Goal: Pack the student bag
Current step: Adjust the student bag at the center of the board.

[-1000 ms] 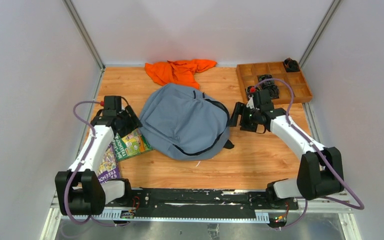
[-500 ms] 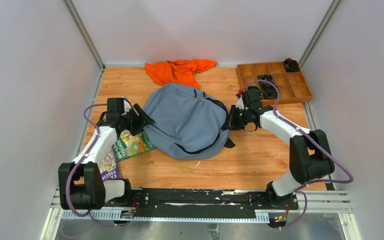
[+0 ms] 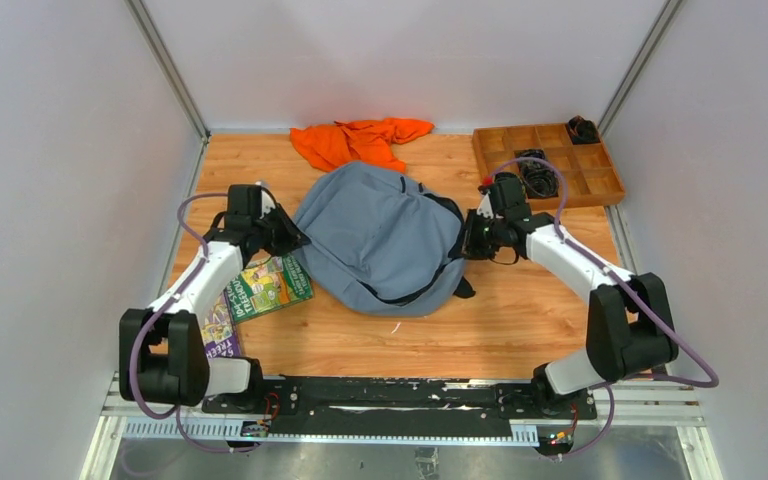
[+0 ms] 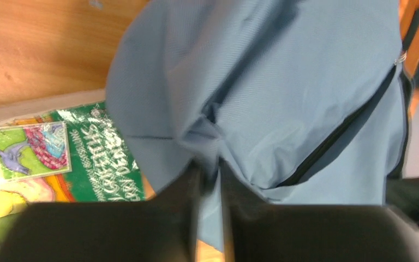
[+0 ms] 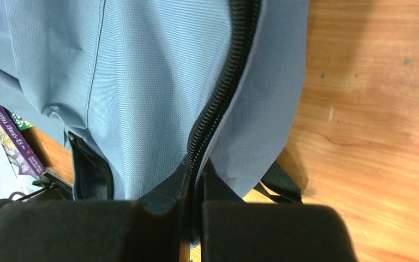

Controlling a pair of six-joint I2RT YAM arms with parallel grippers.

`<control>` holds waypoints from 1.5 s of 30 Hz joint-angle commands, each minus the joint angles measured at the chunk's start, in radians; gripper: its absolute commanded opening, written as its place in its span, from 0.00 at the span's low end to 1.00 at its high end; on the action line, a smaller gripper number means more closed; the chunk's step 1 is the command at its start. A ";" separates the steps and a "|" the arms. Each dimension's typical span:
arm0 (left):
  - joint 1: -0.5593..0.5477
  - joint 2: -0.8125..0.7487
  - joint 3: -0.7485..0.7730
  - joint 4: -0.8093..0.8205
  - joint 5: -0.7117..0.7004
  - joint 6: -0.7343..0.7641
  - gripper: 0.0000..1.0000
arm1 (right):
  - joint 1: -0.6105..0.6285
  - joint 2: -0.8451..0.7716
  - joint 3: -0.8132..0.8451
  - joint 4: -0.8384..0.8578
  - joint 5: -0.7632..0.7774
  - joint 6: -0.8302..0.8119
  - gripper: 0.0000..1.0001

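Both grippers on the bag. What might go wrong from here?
1. Left gripper pinches only a small fold of the student bag; it may slip out under a pull.
2. Right gripper clamps the zipper line; tugging could strain it.
3. The bag's edge covers part of the green book, so dragging may shift it.

**Robot test cell in a laboratory**

A wood-topped bench [image 3: 520, 310] is enclosed on three sides by plain white panels [image 3: 410, 60] joined by aluminium posts [image 3: 165, 65]. A left arm [image 3: 195, 285] and a right arm [image 3: 580, 262], both white and black, are mounted on a black base plate [image 3: 390, 395] at the near edge. Purple cables [image 3: 143, 350] are looped along them.
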 commanded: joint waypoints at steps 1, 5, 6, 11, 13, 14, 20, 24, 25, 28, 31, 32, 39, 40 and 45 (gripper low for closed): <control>-0.024 0.074 -0.001 0.105 0.025 -0.016 0.01 | 0.000 -0.060 -0.072 -0.006 0.010 0.033 0.00; -0.056 0.092 0.138 0.058 0.025 -0.012 0.00 | 0.026 -0.120 -0.079 -0.024 0.014 0.040 0.00; -0.064 0.069 0.165 0.055 0.011 -0.010 0.00 | 0.036 -0.140 -0.063 -0.043 0.030 0.033 0.00; -0.078 0.022 0.300 0.091 -0.027 0.013 0.00 | 0.063 -0.209 0.066 -0.097 0.133 0.011 0.00; -0.078 0.073 0.389 0.066 -0.028 0.049 0.00 | 0.067 -0.211 0.112 -0.101 0.175 0.000 0.00; -0.078 0.108 0.429 0.052 -0.027 0.066 0.00 | 0.069 -0.208 0.127 -0.098 0.191 -0.003 0.00; -0.075 0.290 0.510 -0.014 -0.065 0.122 0.08 | 0.117 -0.120 0.055 0.036 0.189 -0.012 0.01; -0.075 0.318 0.497 -0.140 -0.140 0.160 0.46 | 0.138 -0.002 0.077 -0.044 0.193 -0.005 0.34; -0.075 0.296 0.487 -0.166 -0.179 0.174 0.54 | 0.138 -0.016 0.062 -0.042 0.202 0.001 0.44; -0.075 0.190 0.430 -0.224 -0.299 0.227 0.68 | 0.138 -0.081 0.032 -0.041 0.252 0.012 0.67; -0.075 0.069 0.337 -0.254 -0.443 0.246 0.71 | 0.138 -0.122 0.077 -0.068 0.212 -0.009 0.73; -0.075 0.028 0.299 -0.258 -0.473 0.243 0.72 | 0.139 -0.128 0.110 -0.089 0.197 -0.019 0.74; -0.075 -0.155 0.116 -0.368 -0.625 0.134 0.77 | 0.214 -0.148 0.240 -0.099 0.260 -0.075 0.74; -0.076 -0.166 0.098 -0.377 -0.626 0.125 0.76 | 0.226 -0.133 0.254 -0.100 0.254 -0.080 0.74; -0.095 -0.213 0.024 -0.384 -0.666 0.062 0.70 | 0.267 -0.082 0.241 -0.092 0.227 -0.069 0.74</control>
